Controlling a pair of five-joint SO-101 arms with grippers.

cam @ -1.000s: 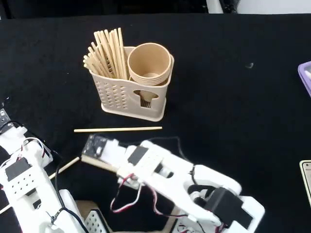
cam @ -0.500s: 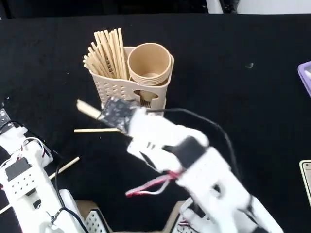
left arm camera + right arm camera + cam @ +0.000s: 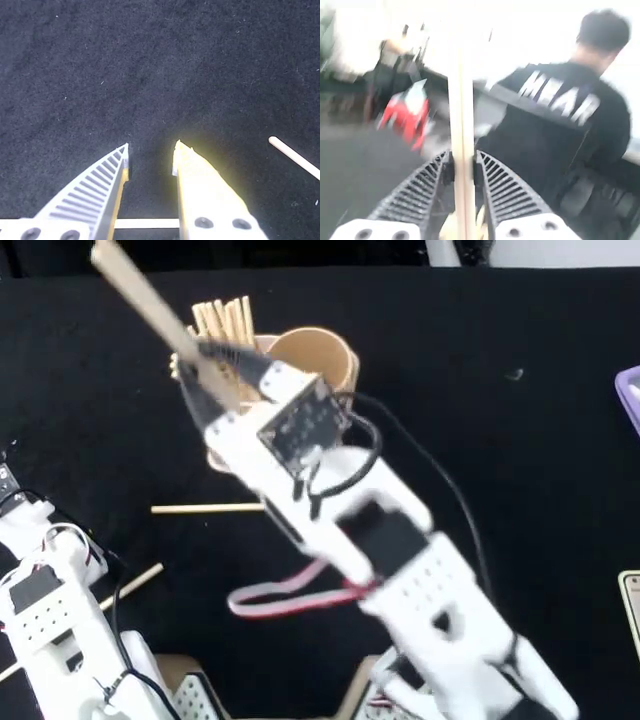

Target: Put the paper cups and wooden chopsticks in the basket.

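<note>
My right gripper is raised above the table in front of the basket and is shut on two wooden chopsticks side by side that slant up and to the left. The right wrist view shows those chopsticks clamped between the jaws of the right gripper. Behind the arm, the basket holds stacked paper cups and a bundle of chopsticks. One chopstick lies flat on the cloth before the basket. Another chopstick lies by the left arm. My left gripper hangs part open over a chopstick on the black cloth, with another chopstick end off to its side.
The table is covered in black cloth. A purple object and a pale card sit at the right edge. The raised right arm hides most of the basket's front.
The right arm has swung up from the table near the front edge to the basket, carrying the chopsticks with it. The left arm has stayed put.
</note>
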